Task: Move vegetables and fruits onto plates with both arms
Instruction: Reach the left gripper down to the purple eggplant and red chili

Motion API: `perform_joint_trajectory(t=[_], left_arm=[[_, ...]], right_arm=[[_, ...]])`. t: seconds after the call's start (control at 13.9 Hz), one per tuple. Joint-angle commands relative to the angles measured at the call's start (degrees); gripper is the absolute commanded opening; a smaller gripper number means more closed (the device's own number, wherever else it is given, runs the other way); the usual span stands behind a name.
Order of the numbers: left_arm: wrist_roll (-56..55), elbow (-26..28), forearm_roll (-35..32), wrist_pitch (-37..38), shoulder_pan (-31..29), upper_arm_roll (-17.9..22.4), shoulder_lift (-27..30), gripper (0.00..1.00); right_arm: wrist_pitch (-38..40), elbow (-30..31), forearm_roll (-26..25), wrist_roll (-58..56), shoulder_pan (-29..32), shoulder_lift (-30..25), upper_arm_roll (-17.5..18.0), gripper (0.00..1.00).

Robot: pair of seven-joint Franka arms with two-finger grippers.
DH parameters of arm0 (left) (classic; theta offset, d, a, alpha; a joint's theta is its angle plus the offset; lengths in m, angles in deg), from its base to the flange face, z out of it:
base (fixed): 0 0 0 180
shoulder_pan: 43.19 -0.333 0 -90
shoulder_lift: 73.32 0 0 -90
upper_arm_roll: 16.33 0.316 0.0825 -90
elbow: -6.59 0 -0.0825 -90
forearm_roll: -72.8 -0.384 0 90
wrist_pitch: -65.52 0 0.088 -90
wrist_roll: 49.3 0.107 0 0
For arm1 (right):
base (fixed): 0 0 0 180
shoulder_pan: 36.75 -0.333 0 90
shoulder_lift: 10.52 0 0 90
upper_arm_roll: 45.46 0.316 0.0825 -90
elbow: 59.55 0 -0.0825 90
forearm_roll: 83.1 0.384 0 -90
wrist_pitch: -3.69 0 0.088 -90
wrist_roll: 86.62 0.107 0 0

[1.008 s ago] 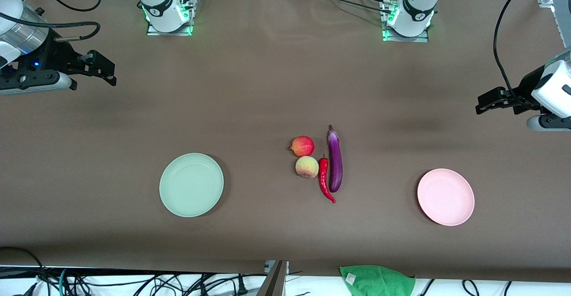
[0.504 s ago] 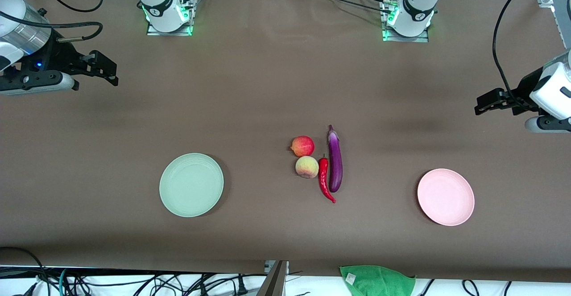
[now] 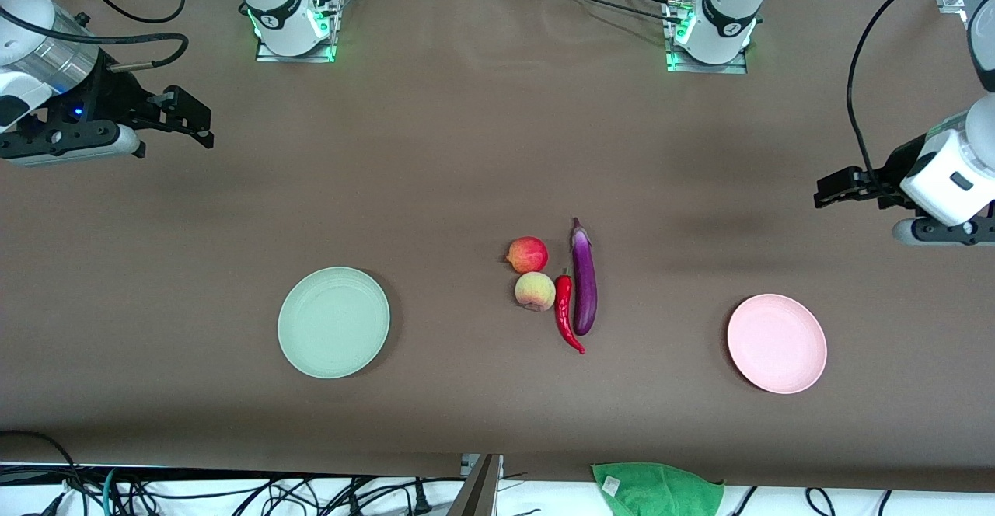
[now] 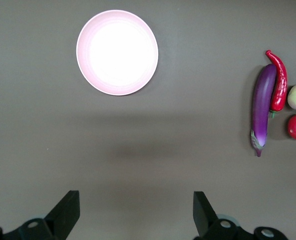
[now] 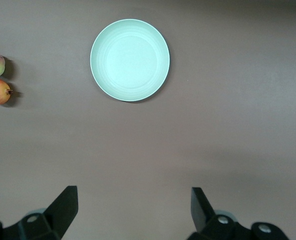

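1. A green cloth (image 3: pixel 657 487) was seen at the desk (image 3: pixel 466 151) edge nearest the front camera.
2. The mint green plate (image 3: pixel 334 322) lay empty toward the right arm's end, nearer the front camera than the right claw (image 3: pixel 198 123); the pink plate (image 3: pixel 776 343) lay likewise empty toward the left arm's end, nearer that camera than the left claw (image 3: pixel 825 192).
3. Between the plates, well apart from both claws, the chili pepper (image 3: pixel 566 314) was pressed along the eggplant (image 3: pixel 584 279), with the peach (image 3: pixel 535 291) touching the chili and the pomegranate (image 3: pixel 528 254) just beside the peach, farther from the camera.
4. Both claws were held spread and empty above bare desk, each at its own end.
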Motion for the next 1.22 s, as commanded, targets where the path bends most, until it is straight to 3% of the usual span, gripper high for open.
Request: perform_joint_trajectory(t=[0.0,0.29,0.94,1.15], left_arm=[[0.80,-1.95,-1.23,0.30,0.28,-0.21,-2.38,1.00],[-0.08,-1.95,-0.88,-1.97,5.10,-0.29,-6.50,1.00],[-11.15,-2.65,-0.79,-27.88,17.94,-0.29,-22.23,1.00],[-14.83,-4.32,-0.96,-32.73,21.11,-0.21,-27.42,1.00]], right_arm=[[0.28,-0.73,0.25,0.04,1.29,-0.05,1.17,1.00],[0.46,-0.65,0.43,-0.14,1.38,0.03,0.91,1.00],[0.55,-0.64,0.52,-0.14,1.38,0.03,0.91,1.00],[0.55,-0.64,0.61,-0.23,1.38,0.03,0.91,1.00]])
